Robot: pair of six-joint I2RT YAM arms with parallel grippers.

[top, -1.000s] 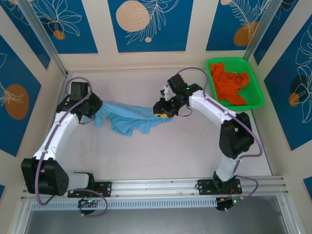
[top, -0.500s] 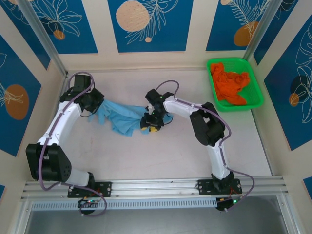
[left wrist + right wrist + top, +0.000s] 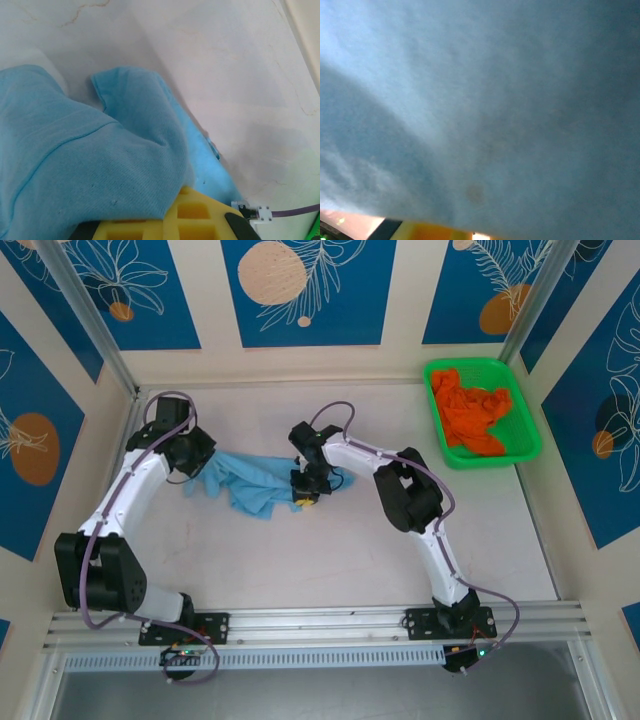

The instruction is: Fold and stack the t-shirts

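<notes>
The light blue t-shirt (image 3: 245,478) lies crumpled on the table, left of centre. My left gripper (image 3: 196,462) is shut on its left end; in the left wrist view the blue cloth (image 3: 100,160) drapes over a yellow finger pad (image 3: 195,217). At the shirt's front edge my right gripper (image 3: 305,493) is shut on the cloth. Blurred blue fabric (image 3: 485,110) presses against the right wrist camera above a yellow pad (image 3: 427,232). The orange t-shirt (image 3: 472,416) sits bunched in the green basket (image 3: 531,443) at the back right.
The pale table (image 3: 330,550) is bare in front of the shirt and between the two arm bases. The cell's back wall (image 3: 300,365) runs just behind the shirt. The right arm's elbow (image 3: 405,495) folds low over the table's middle.
My right gripper has moved left along the shirt and has closed on the cloth. The right arm's elbow folded inward. The left gripper shifted slightly back, still holding.
</notes>
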